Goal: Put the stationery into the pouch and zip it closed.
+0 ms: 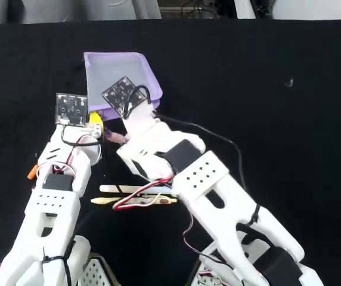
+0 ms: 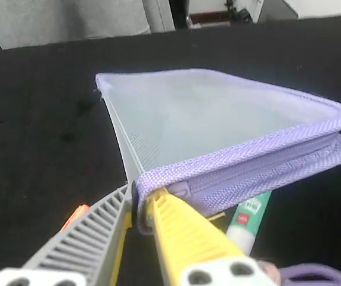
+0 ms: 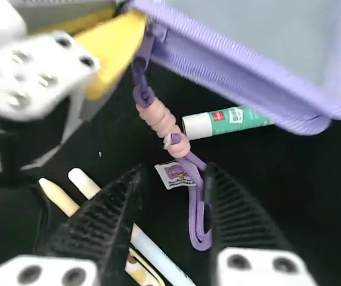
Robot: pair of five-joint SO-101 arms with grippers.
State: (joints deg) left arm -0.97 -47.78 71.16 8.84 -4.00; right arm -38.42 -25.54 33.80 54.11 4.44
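Nearest the lens, the left pincer [image 2: 142,205] is seen clamped shut on one corner of the purple pouch [image 2: 218,119]. The corner is pinched between a grey finger and a yellow finger [image 2: 182,235], at the end of the zip. A green-and-white glue stick [image 3: 224,119] is laid on the black counter [image 1: 278,149], one end hidden under the pouch's near edge, just beside the gripped corner.

The right pincer [image 3: 173,176] is partly open low over the counter, with nothing grasped. The pouch's purple strap [image 3: 197,205], strung with pink beads [image 3: 158,122], is laid between its two black fingers; whether it is touched by them cannot be told.

In the high view, the counter's far edge is found not far behind the pouch, and a broad stretch of black counter is spread on the right arm's outer side. Both arms are crowded together at the pouch's near edge. Two pale pens [image 1: 136,189] are laid side by side between the arms, partly overhung by the right arm. A small orange item [image 1: 32,173], too small to be identified, is set just beside the left arm on its outer side.
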